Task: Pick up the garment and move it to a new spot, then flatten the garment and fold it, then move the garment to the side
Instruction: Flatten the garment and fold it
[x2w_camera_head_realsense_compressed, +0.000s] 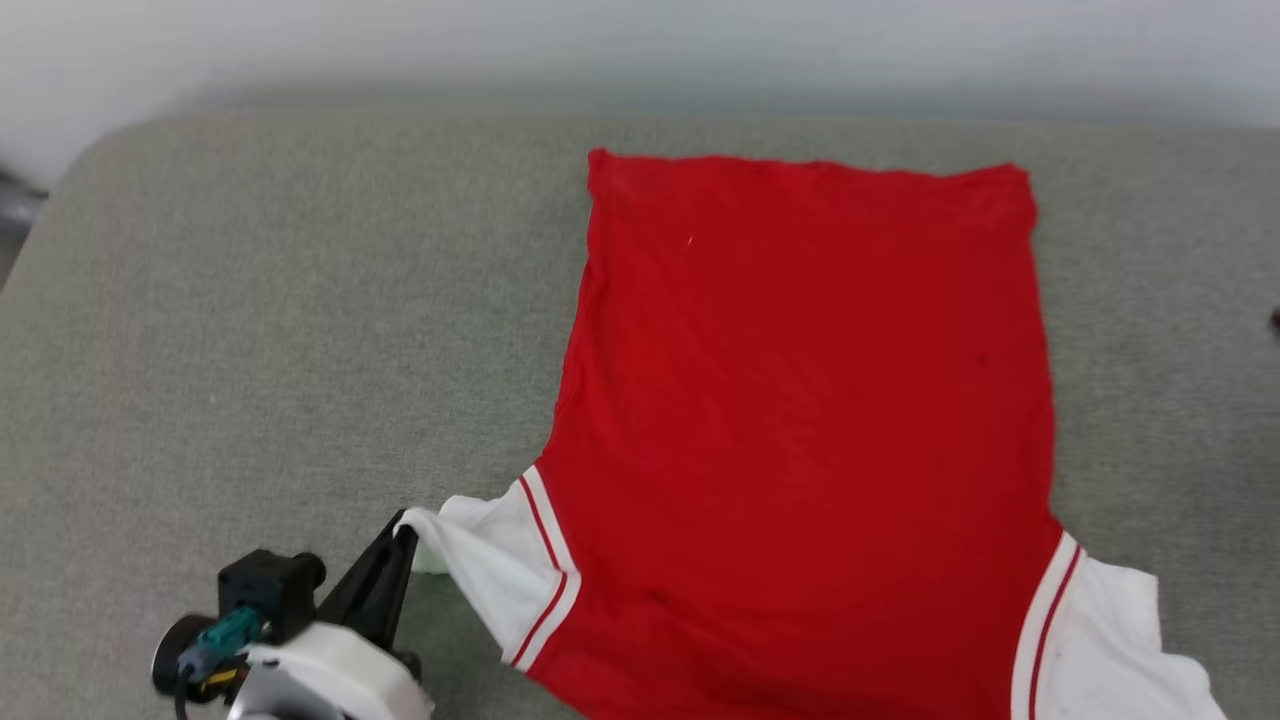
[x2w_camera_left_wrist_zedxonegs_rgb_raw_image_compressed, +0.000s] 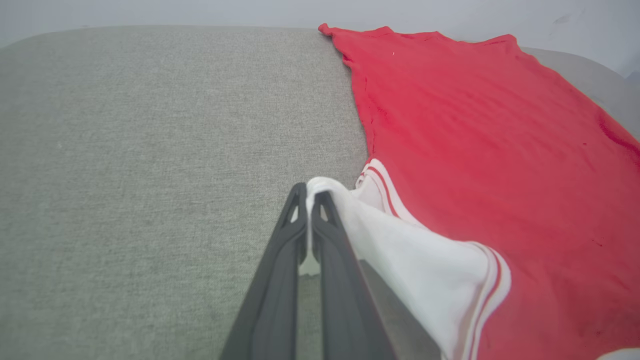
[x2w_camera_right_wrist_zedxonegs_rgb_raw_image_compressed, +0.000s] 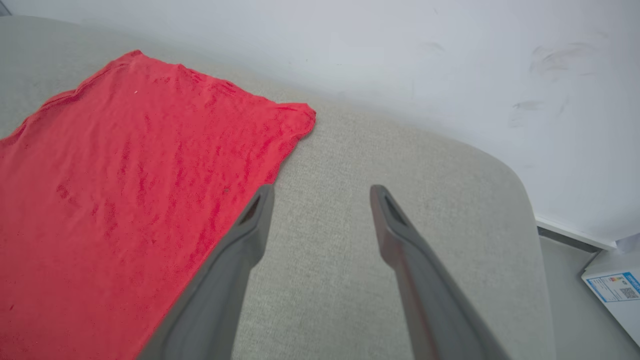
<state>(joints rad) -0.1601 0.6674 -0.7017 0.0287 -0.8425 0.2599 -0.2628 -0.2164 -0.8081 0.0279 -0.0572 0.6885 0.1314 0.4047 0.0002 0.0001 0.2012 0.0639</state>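
Note:
The garment (x2w_camera_head_realsense_compressed: 810, 400) lies spread on the grey padded table (x2w_camera_head_realsense_compressed: 280, 320), plain red side up, hem toward the far wall and white sleeves toward me. My left gripper (x2w_camera_head_realsense_compressed: 405, 530) is at the lower left, shut on the tip of the garment's left white sleeve (x2w_camera_left_wrist_zedxonegs_rgb_raw_image_compressed: 400, 250), pulling it outward and slightly off the surface. The other white sleeve (x2w_camera_head_realsense_compressed: 1100, 650) rests at the lower right. In the right wrist view my right gripper (x2w_camera_right_wrist_zedxonegs_rgb_raw_image_compressed: 322, 190) hangs open above bare table just beside the garment (x2w_camera_right_wrist_zedxonegs_rgb_raw_image_compressed: 115, 190) and its right edge, with nothing between its fingers.
A pale wall (x2w_camera_head_realsense_compressed: 640, 40) runs behind the table. The table's rounded right end (x2w_camera_right_wrist_zedxonegs_rgb_raw_image_compressed: 515, 200) drops to a floor where a white box with a blue label (x2w_camera_right_wrist_zedxonegs_rgb_raw_image_compressed: 617, 295) sits. Bare grey surface stretches left of the garment.

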